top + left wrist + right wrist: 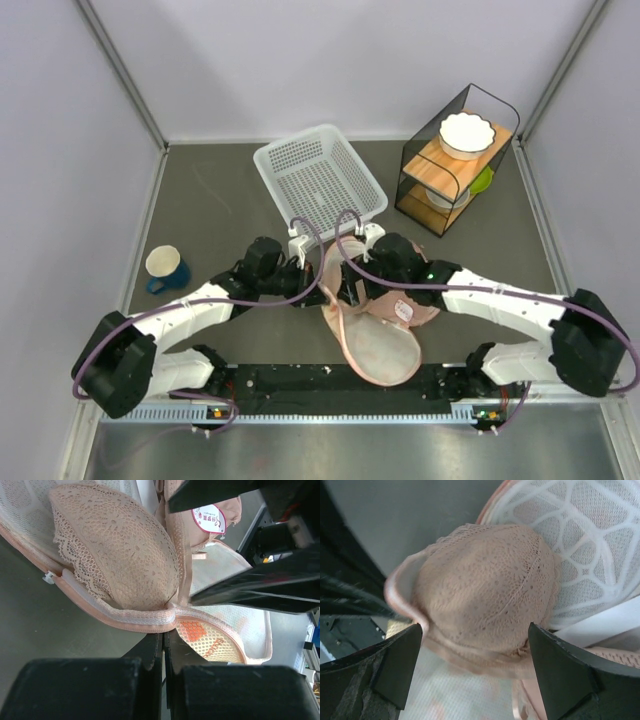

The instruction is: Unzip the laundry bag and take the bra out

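Left gripper is pinched almost shut on the pink trim of the bag, which lies unzipped at mid-table. The bra sits inside the bag. Right gripper is wide open, straddling one cup without clamping it.

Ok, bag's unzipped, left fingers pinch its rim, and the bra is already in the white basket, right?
No. The bra lies in the open laundry bag, not the white basket, as the left wrist view shows. The left fingers do pinch the bag's rim.
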Available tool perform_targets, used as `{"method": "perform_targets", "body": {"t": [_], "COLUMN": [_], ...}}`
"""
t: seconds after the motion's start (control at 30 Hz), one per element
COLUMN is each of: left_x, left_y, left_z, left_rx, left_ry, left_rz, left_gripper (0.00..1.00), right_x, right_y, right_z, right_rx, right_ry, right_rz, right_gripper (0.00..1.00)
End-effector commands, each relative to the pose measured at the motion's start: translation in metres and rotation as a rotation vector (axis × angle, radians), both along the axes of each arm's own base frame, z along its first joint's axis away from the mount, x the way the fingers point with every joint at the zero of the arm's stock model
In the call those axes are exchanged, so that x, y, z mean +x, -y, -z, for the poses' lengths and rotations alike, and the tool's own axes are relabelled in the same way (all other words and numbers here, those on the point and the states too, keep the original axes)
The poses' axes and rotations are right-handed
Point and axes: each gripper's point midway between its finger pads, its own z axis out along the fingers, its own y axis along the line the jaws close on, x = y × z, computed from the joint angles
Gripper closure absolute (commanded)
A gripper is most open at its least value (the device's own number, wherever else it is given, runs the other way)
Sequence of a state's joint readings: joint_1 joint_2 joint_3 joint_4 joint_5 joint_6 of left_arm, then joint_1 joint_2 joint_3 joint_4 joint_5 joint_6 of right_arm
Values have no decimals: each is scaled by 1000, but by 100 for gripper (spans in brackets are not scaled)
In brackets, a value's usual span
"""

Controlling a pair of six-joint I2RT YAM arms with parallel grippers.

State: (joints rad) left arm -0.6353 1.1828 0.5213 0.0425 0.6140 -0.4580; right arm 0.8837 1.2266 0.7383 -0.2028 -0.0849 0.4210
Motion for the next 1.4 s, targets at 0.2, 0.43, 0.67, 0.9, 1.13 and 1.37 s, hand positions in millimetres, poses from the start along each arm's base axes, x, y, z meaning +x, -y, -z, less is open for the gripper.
{"method": "perform_targets", "body": {"t": [0.2,0.43,0.67,0.9,1.13,1.37], "left_x": [-2,11,34,59,77,81], "left_y": [4,-8,-34,-67,-102,-131], "left_z": [-15,-19,-71,-109,-106,-89], "left_rx": [-74,-72,-109,-136,-133,-136], "left_ry": [29,20,140,232,179,114], "left_rz": [27,-53,-207,-420,-602,-745], "left_gripper": [100,36,6,1,1,1], "right_x": [18,26,34,74,102,146], "right_y": [-17,15,30,17,-16,-44], "right_z": [19,-12,-92,-226,-356,-386], "right_rx": [44,30,75,195,357,375], "right_ry": [-10,111,282,537,776,874], "right_rz": [81,179,187,198,164,172], "right_gripper": [61,100,100,100,100,100]}}
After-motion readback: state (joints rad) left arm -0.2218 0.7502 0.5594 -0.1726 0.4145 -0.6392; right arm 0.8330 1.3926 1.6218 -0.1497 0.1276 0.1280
